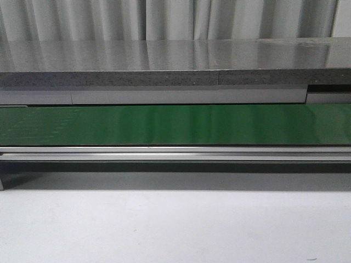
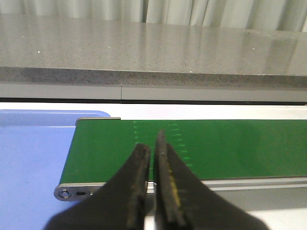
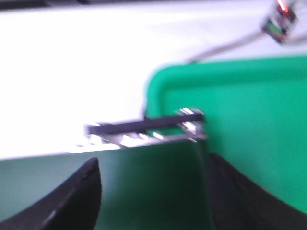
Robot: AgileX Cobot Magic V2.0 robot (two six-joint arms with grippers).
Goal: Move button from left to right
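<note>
No yellow-capped button shows in any view. My left gripper [image 2: 152, 143] is shut with nothing between its fingers and hangs over the near edge of the green conveyor belt [image 2: 216, 143], close to its left end. My right gripper [image 3: 152, 163] is open and empty over the belt's right end [image 3: 153, 191]; this view is blurred. Neither gripper shows in the front view, where the belt [image 1: 175, 125] is bare.
A blue tray [image 2: 33, 153] lies past the belt's left end. A green tray [image 3: 249, 120] lies past the right end. A small blurred boxy thing with red and green marks [image 3: 278, 21] sits beyond it on a cable. A grey stone counter [image 1: 164, 66] runs behind the belt.
</note>
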